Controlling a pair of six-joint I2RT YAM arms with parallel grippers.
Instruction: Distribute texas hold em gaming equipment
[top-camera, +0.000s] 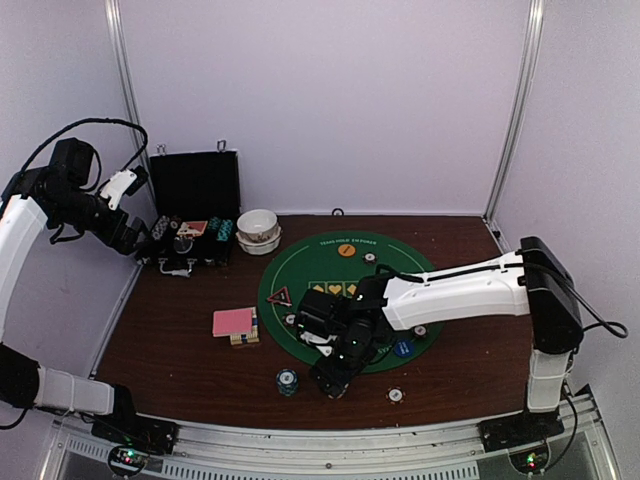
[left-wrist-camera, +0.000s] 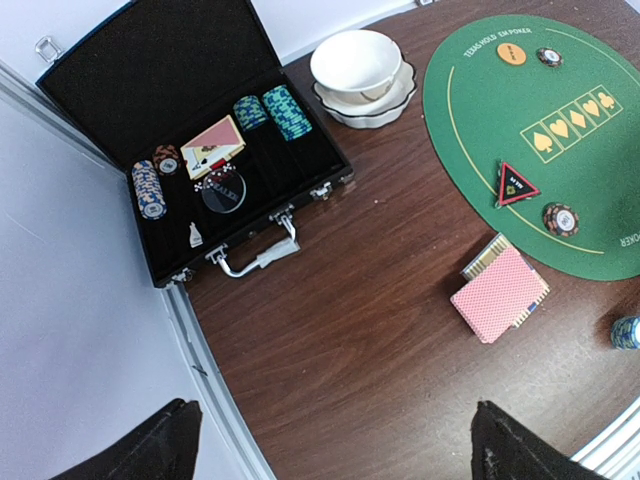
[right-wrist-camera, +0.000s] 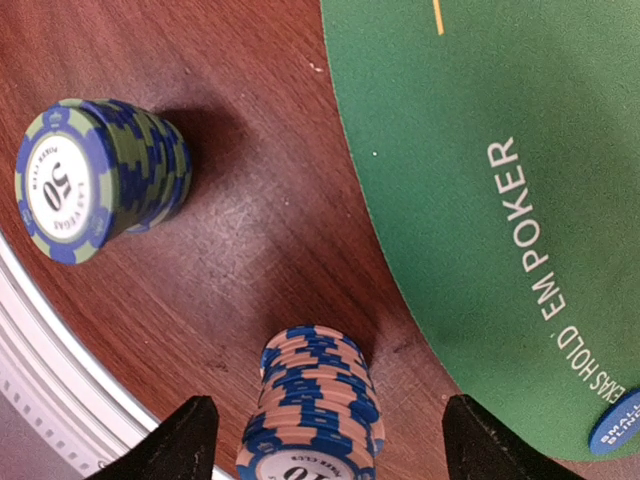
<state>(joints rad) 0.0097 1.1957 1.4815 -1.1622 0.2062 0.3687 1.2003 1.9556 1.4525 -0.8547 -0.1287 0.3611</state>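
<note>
**Right arm straddles chip stack at table's near edge**

The right arm (top-camera: 460, 290) reaches in from the right side, stretched low across the mat (top-camera: 320, 255). Its wrist bends down, so the right gripper (top-camera: 335, 378) hangs over bare wood just off the mat's near rim. The jaws stand open, one finger on each side of an upright pink-and-blue chip stack (right-wrist-camera: 315, 395), with a gap showing on both sides. A teal stack (top-camera: 287, 381), also upright, stands apart to the left with bare wood between them. The near edge of the table (top-camera: 180, 360) runs close by both.

The left arm (top-camera: 20, 225) is raised over the table's left edge near the case (left-wrist-camera: 140, 70). The left gripper (left-wrist-camera: 330, 455) is spread wide and holds nothing.

The cards (top-camera: 233, 321) lie flat, pink back up, left of the mat, with their long side roughly along the near edge.
</note>
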